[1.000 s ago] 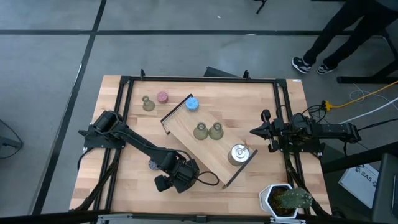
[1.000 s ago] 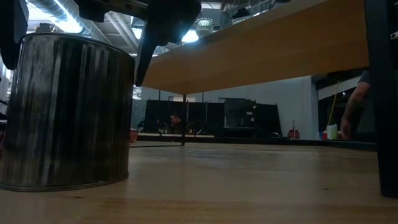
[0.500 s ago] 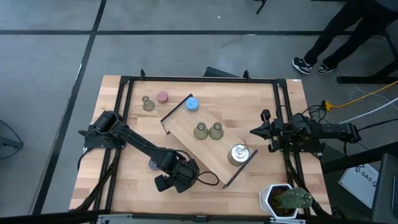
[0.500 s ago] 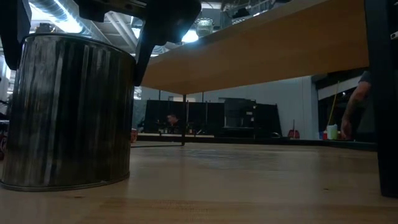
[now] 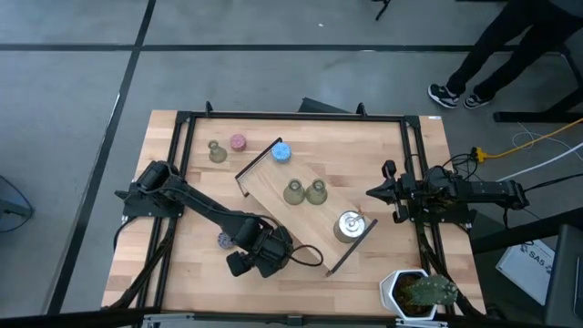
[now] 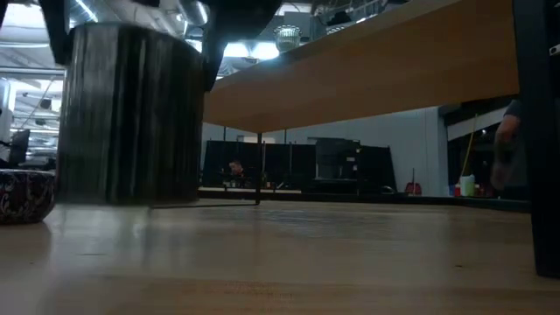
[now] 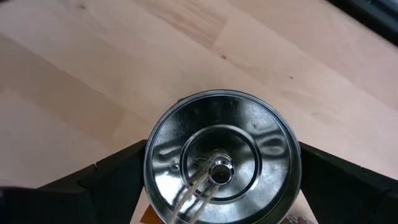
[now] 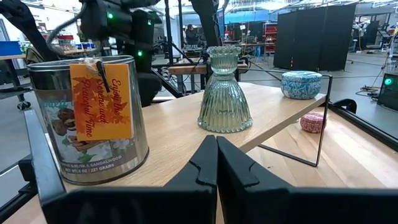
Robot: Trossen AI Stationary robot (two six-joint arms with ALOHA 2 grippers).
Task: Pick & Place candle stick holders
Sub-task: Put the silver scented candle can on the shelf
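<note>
Left hand (image 5: 273, 258) hides the silver holder (image 7: 222, 165) from above

Bare tabletop (image 5: 364, 155) is lying free beyond the slanted wooden tray (image 5: 273, 196), which is blocking the middle crossing.

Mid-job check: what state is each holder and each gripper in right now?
left gripper: closed around the silver holder.
silver holder: upright, gripped.
second silver holder: upright on wooden tray.
tray's green holders: both upright.
third green holder: upright on table.
pink holder: on table.
blue holder: on tray's end.
purple holder: on table beside left arm.
right gripper: shut, empty, at table's right side.
</note>
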